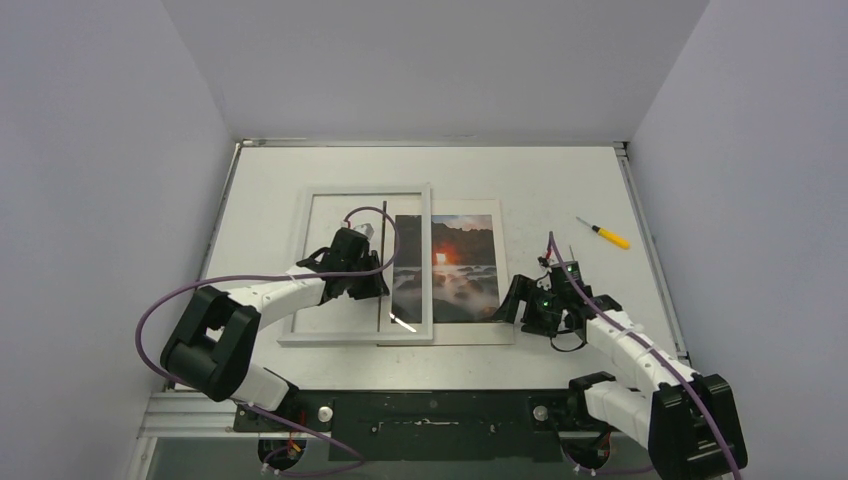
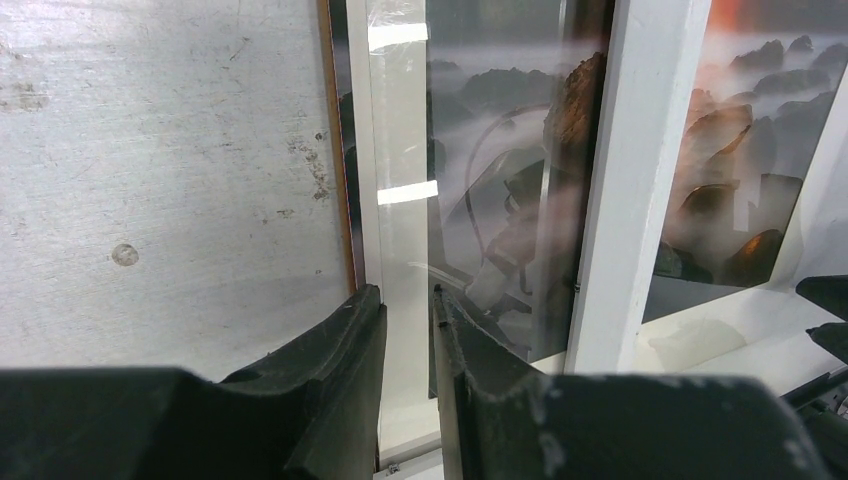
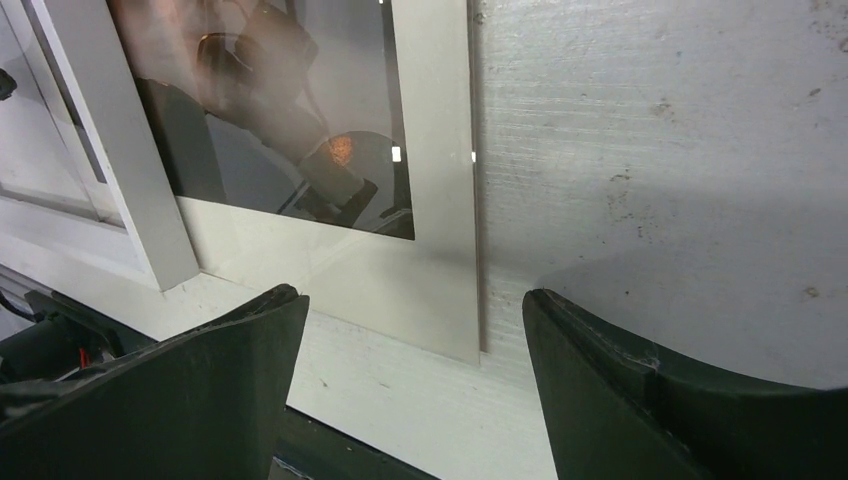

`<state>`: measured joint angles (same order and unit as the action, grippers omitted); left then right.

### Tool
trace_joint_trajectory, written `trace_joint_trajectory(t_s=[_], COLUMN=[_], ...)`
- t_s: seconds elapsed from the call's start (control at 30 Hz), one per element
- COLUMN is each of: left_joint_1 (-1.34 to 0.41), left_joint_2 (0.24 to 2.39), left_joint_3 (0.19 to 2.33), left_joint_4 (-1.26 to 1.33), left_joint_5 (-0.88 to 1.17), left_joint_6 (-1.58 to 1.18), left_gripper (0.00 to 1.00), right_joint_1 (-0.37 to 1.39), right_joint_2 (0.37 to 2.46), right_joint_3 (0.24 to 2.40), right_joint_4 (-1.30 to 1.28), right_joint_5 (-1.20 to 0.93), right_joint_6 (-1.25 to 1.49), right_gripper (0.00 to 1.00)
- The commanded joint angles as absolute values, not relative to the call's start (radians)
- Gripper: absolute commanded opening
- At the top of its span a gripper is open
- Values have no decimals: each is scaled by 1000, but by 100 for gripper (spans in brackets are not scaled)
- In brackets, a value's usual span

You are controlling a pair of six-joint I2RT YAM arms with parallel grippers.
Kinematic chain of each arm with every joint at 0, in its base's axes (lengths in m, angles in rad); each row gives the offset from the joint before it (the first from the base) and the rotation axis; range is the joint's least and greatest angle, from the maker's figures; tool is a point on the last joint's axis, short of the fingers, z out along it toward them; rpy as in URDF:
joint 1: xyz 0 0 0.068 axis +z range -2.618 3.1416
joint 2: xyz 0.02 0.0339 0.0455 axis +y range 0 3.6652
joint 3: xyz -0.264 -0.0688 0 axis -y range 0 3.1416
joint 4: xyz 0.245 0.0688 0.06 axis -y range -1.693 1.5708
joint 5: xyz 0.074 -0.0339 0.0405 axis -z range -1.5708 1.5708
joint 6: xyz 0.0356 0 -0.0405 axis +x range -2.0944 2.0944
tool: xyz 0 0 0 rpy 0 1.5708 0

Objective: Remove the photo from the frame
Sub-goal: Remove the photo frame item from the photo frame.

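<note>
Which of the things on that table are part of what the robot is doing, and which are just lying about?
Part of the job:
- the photo, partly under the frame's right bar
- the frame, white, lying flat
- the left hand, inside the frame's opening
- the right hand, by the photo's near right corner

Just lying about:
- the yellow screwdriver, far right, touching nothing else

left arm (image 1: pixel 270 295), black-and-white, reaching forward low | left fingers (image 2: pixel 350 370) pinched on thin pale panel (image 2: pixel 405 250) | right arm (image 1: pixel 630 350) bent low | right fingers (image 3: pixel 230 380) spread wide
</note>
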<state>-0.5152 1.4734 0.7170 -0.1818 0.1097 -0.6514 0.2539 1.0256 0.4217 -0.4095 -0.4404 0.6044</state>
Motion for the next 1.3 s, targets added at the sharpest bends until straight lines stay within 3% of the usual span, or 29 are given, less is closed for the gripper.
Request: trace_joint_trajectory(t_s=[0.0, 0.57, 1.27], left_joint_1=[-511, -511, -511], left_joint_2=[1469, 1534, 1531], left_joint_3=[726, 737, 754], left_joint_4=[-132, -135, -152], left_joint_5=[123, 121, 123], left_joint_6=[-661, -650, -646], left_gripper=[22, 21, 21], right_joint_1=[250, 250, 250], right_joint_2=[1052, 1066, 1038], right_joint_3=[433, 427, 470], right_joint_4=[-374, -315, -355], right_joint_5=[-423, -537, -566], right_joint_6=[590, 623, 620], right_gripper=[81, 68, 62])
